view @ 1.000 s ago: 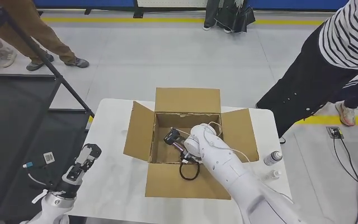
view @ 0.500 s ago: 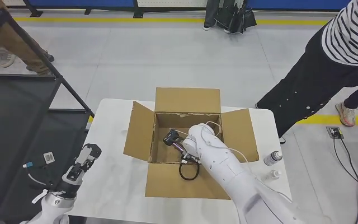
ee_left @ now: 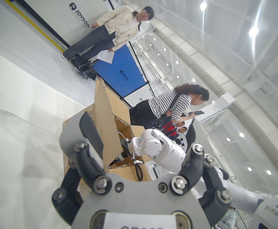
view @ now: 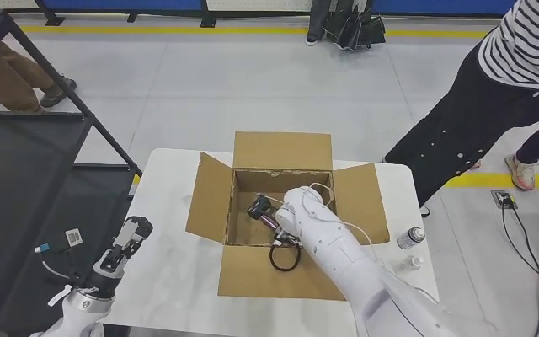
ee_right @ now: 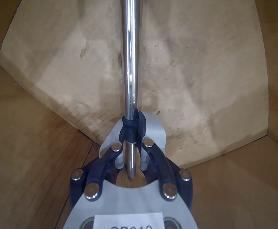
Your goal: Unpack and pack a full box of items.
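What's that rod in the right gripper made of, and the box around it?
The rod looks like polished metal, probably steel: bright mirror-like streaks run along it. The box is plain brown cardboard, matte, with scuffed, pitted inner walls.

Logo lettering marks a white panel [ee_left: 65, 19] and blue board [ee_left: 117, 72]; both wrist labels [ee_right: 129, 221] are cut off.

Brown cardboard box [view: 282, 150] is wide open, all four flaps splayed out. Slim shiny metal rod [ee_right: 129, 65] is inside it, pinched by the right gripper [ee_right: 131, 128].
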Controlling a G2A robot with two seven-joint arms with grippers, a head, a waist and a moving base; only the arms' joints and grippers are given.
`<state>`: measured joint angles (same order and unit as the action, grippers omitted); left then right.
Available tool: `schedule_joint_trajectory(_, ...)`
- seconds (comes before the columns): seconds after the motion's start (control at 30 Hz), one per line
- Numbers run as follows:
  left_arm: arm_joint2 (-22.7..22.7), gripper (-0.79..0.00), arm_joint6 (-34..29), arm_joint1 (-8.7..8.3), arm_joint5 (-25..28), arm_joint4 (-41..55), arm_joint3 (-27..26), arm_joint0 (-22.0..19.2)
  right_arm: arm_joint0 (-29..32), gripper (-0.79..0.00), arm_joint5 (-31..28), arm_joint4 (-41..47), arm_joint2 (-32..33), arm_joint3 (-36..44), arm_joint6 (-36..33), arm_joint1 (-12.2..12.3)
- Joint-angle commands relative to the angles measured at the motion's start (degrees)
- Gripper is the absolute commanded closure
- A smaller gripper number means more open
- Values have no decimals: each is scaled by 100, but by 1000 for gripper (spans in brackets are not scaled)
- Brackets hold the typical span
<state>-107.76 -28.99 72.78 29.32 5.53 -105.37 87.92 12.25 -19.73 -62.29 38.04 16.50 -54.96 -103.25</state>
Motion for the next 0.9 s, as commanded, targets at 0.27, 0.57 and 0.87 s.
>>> schedule_joint_trajectory(0.27,0,-785,0,0,0,0,0,0,-14,0,102,-13,136,430,390,100)
schedule_joint_trajectory(0.57,0,-785,0,0,0,0,0,0,715,0,848,-523,634,2494,344,621)
schedule_joint_trajectory(0.87,0,-785,0,0,0,0,0,0,3051,0,1686,-2279,1966,6972,-1,1406)
